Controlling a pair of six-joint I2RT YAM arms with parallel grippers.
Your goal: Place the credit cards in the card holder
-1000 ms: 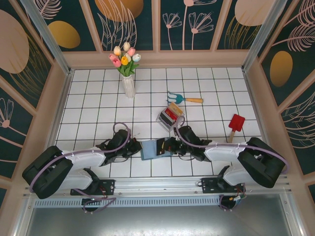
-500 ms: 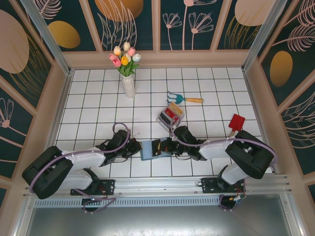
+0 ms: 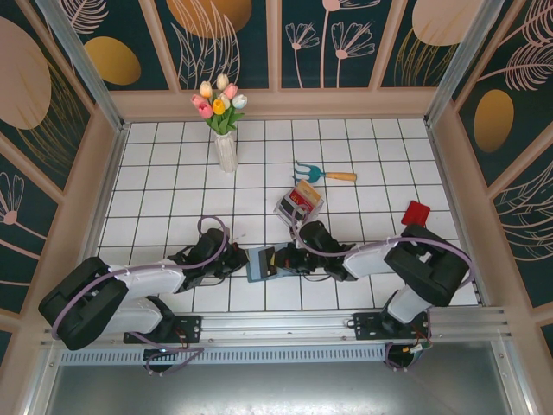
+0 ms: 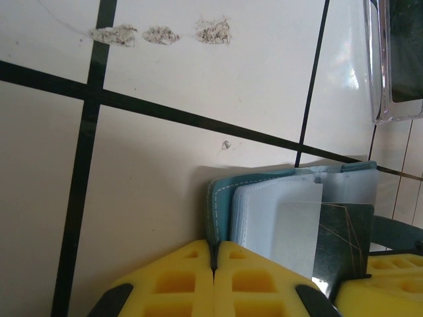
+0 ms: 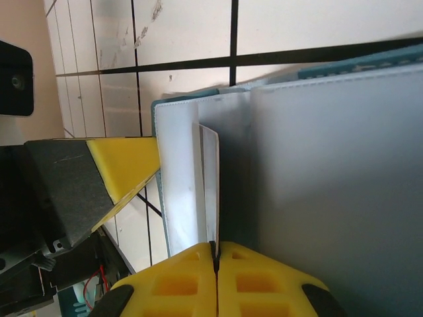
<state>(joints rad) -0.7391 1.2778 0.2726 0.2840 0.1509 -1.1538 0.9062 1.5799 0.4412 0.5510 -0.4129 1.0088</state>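
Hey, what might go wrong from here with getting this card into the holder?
1. The left gripper pinches only the card holder's cover edge; it may slip.
2. The clear sleeves fan apart, so the dark card may slide between them, missing a pocket.
3. The right gripper works right beside the left one; they may bump.

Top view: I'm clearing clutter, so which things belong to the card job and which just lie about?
Job: teal folding card holder, dark plastic card, red and yellow plastic cards in clear tray.
Lying about: white vase of tulips, teal rake, red spade.
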